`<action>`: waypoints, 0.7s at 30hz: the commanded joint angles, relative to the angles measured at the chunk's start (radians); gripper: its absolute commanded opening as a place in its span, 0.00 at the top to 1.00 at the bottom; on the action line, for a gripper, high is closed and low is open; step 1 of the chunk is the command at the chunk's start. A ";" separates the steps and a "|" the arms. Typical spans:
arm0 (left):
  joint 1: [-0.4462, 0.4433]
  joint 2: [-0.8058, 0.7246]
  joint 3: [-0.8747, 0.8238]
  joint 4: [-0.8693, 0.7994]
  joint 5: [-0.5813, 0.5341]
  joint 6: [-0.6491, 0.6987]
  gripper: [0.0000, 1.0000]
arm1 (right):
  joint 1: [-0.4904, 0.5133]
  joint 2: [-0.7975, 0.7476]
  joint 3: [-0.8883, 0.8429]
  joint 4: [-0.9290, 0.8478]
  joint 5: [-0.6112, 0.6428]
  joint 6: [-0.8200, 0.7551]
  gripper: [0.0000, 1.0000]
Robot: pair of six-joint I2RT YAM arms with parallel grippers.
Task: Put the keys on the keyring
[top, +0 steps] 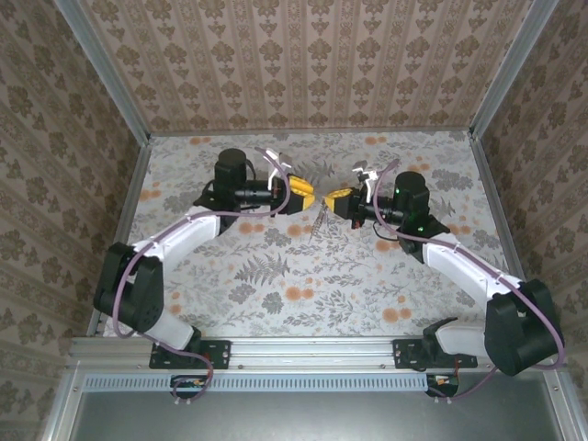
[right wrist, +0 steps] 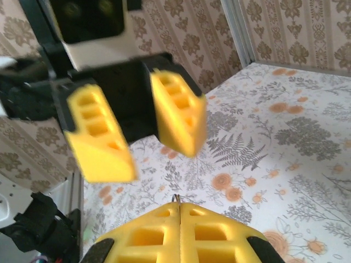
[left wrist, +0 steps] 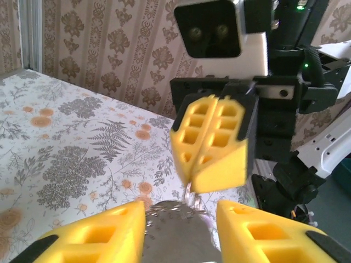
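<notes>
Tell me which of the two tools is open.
The left tool: its yellow fingers stand apart. The right tool has its fingers pressed together, a thin metal loop poking out at their tips.

Top cam overhead; wrist cams close, face-to-face, share table (top: 276,303) centre.

I operate inside a laboratory robot test cell. Identifying features:

- An aluminium extrusion frame (top: 99,64) encloses the workspace.
- Flat wall panels (top: 303,55) are covered in damask-pattern wallpaper.
- The table top (top: 276,303) has a floral printed covering.
- My left arm base (top: 188,354) and right arm base (top: 441,349) are bolted to a slotted aluminium rail (top: 312,354) at the near table edge.
</notes>
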 commanded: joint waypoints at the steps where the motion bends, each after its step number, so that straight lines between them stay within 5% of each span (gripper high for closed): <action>1: 0.000 -0.052 0.099 -0.327 -0.004 0.235 0.58 | -0.006 -0.002 0.098 -0.210 0.005 -0.155 1.00; 7: 0.000 -0.030 0.198 -0.574 -0.029 0.389 0.55 | -0.006 0.062 0.242 -0.449 -0.048 -0.301 1.00; 21: -0.018 0.066 0.289 -0.701 -0.007 0.469 0.57 | 0.001 0.110 0.348 -0.638 -0.164 -0.417 1.00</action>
